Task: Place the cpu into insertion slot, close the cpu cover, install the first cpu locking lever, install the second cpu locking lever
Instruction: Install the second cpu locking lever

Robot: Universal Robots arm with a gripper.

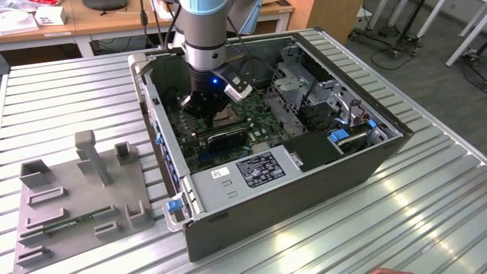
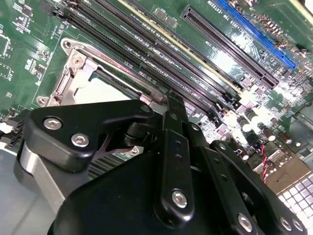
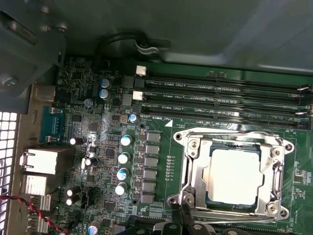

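Currently I log the gripper (image 1: 215,112) low inside the case (image 1: 365,165), just above the slot (image 3: 234,174) on the green board (image 3: 161,127). Cpu (image 3: 236,176) sits in the slot, cover (image 3: 193,171) lying flat around it. Jaw state: shut on nothing.

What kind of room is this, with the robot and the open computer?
Probably a workshop or robotics lab: a robot arm reaches into an opened computer case on a ribbed metal table, with wooden desks behind.
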